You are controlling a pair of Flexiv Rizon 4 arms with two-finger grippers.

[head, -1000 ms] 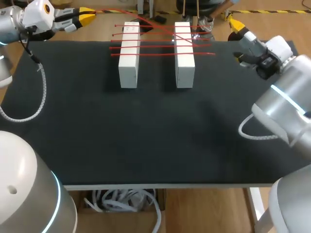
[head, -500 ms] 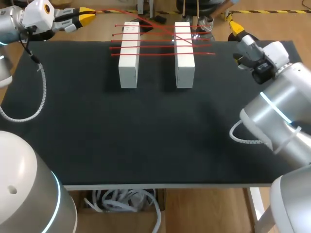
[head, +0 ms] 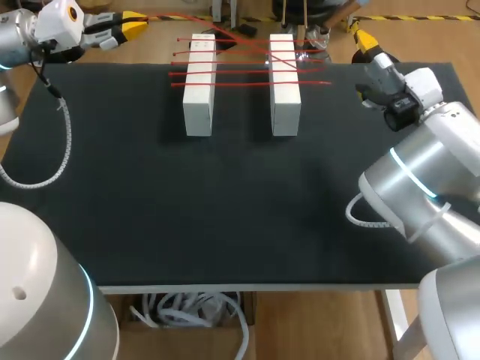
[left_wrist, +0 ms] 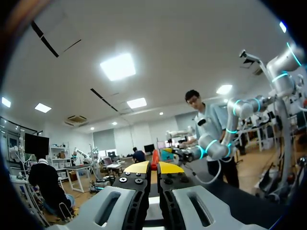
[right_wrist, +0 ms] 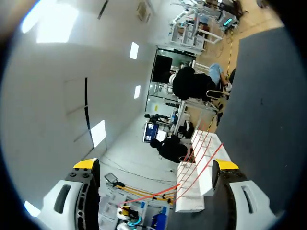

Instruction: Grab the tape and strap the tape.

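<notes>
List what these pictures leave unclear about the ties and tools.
- Head view: thin red plastic ties cross on two white rectangular blocks; count too tangled to tell.
- Head view: right tool shows one yellow tip; its wrist hides the other.
- Left wrist view: left tool faces the room; a red tie shows between its tips.

On the counter (head: 225,217), 2 blocks stand side by side in the far half, the left block (head: 199,97) and the right block (head: 285,97), with a gap between them. Several tape strips (head: 240,73) lie across the far halves of both blocks, bridging the gap. The left arm (head: 19,37) is at the far left corner. The right arm (head: 420,161) is over the right side, right of the right block.
</notes>
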